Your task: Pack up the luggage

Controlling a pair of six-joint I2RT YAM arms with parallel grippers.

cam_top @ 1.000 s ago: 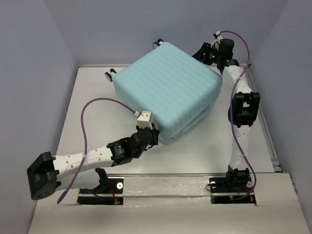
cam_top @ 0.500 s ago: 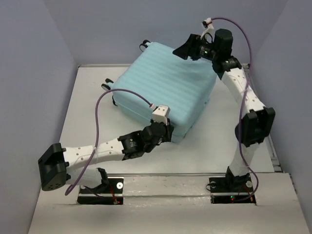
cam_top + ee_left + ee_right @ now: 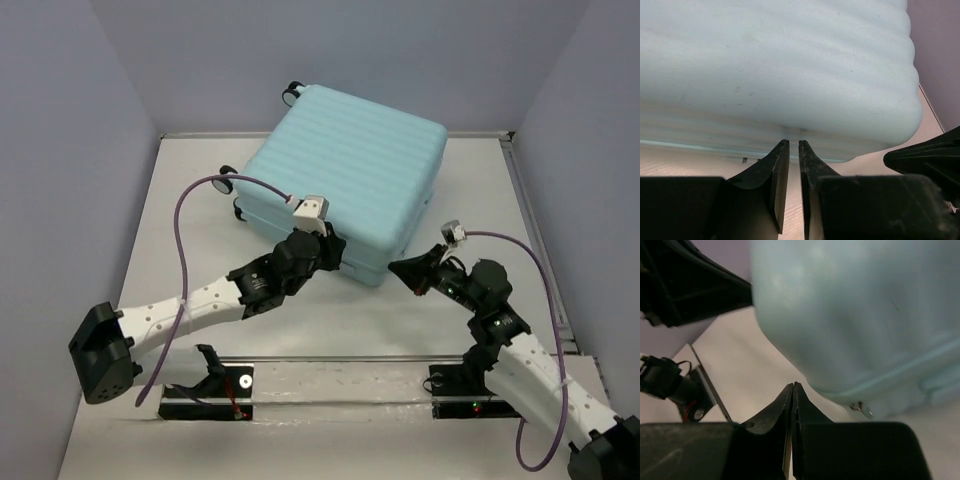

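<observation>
The luggage (image 3: 350,170) is a pale mint-blue ribbed suitcase lying flat and closed, turned at an angle on the table. My left gripper (image 3: 340,258) sits at the middle of its near edge. In the left wrist view its tips (image 3: 794,142) rest against the luggage (image 3: 780,65) at seam height, with only a thin slit between the jaws; I cannot see whether they pinch anything. My right gripper (image 3: 397,268) is well above the table beside the near right corner. Its jaws (image 3: 793,385) are shut on nothing, just short of the luggage (image 3: 855,315).
Black-and-white wheels (image 3: 291,92) (image 3: 226,183) stick out at the back and left of the case. A small metal zipper tab (image 3: 862,410) hangs under the near corner. Grey walls close in on three sides. A metal rail (image 3: 350,372) with both arm bases runs along the near edge.
The right arm left the case's far right corner, swung to the near right and shut its jaws. The case turned. The left gripper followed its near edge.
</observation>
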